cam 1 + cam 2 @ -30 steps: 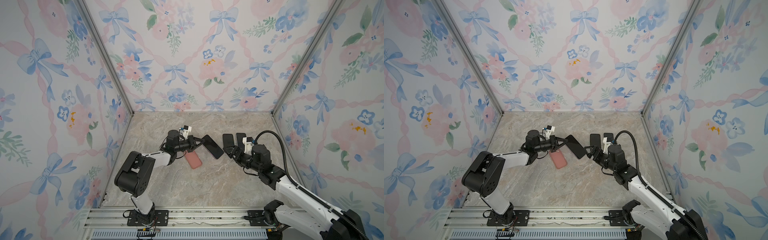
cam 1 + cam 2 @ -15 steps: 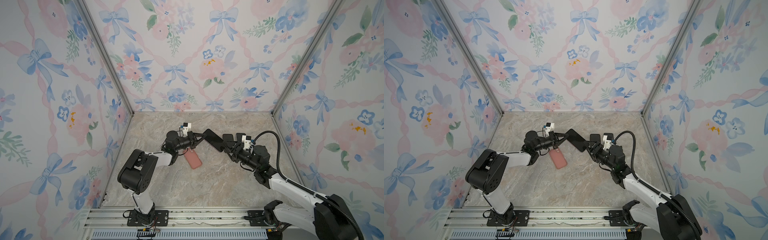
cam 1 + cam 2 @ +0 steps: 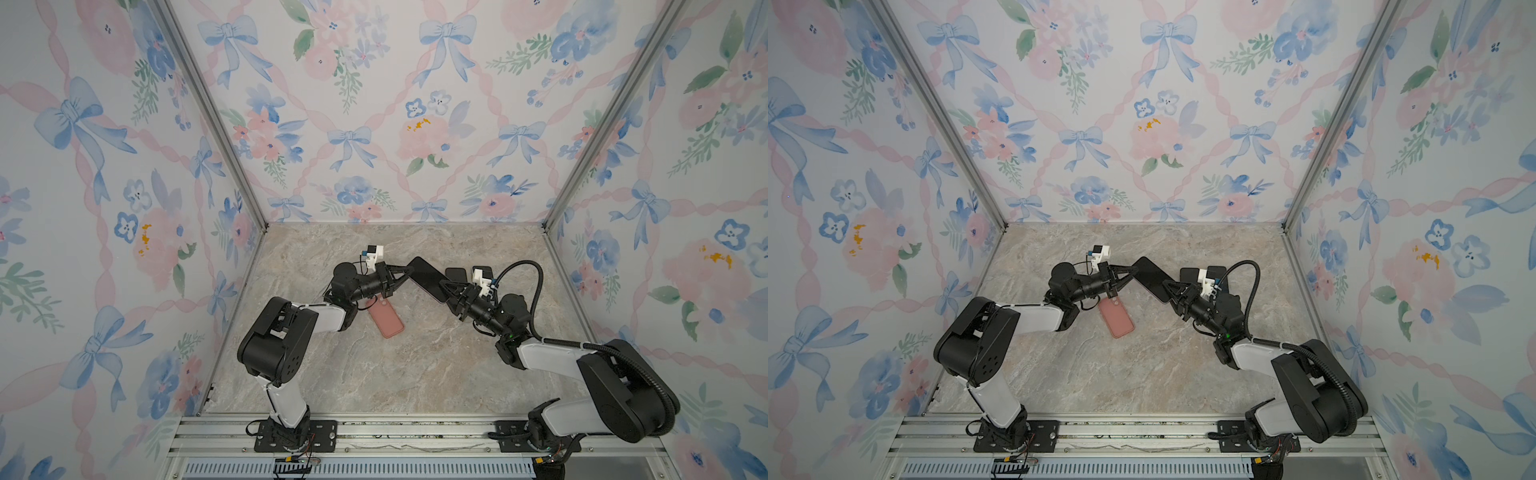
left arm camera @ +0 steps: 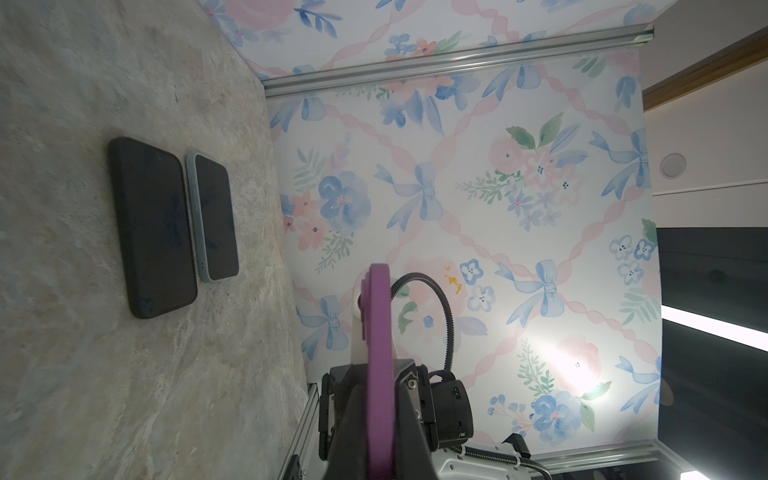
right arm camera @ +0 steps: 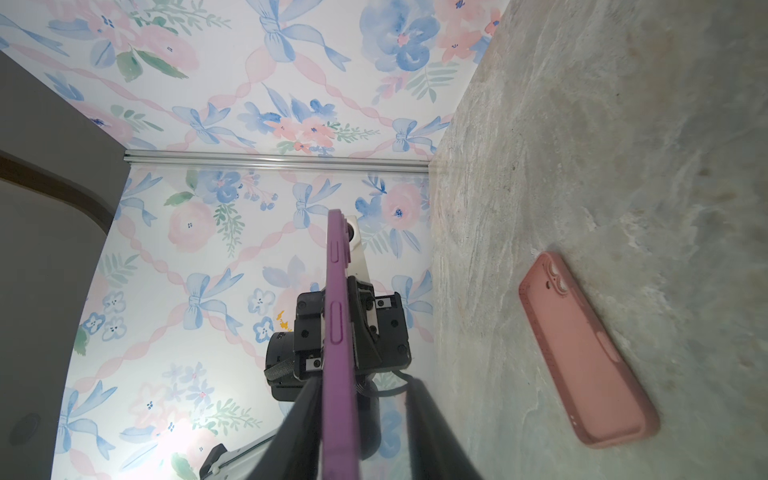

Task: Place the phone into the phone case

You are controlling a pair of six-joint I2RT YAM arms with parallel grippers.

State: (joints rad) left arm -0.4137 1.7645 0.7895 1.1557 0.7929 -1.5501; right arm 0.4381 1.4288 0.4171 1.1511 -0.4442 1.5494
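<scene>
Floral wallpaper on three sides, marbled tabletop below. We note the phone, dark-faced with a purple edge, is off the surface, held in the air between the two arms toward the back of the table. The left gripper is clamped on one end of it, and the left wrist view shows the purple edge running straight out from between its fingers. The right gripper straddles the opposite end with its jaws partly apart. In the right wrist view one finger lies along the phone's face while the other finger stands clear, so we do not count this as a grip. The pink phone case lies flat on the table just beside the left wrist; we cannot tell whether its open side faces up. A black phone and a grey-edged phone lie side by side beyond the right gripper. We judge the step in hand to be a hand-over or a two-handed re-grip. To do it well, the right jaws should close squarely on the flat faces, and the left should keep its hold until that grip is firm. The glass faces look slick, so a skewed pinch may let the phone pivot or drop.
</scene>
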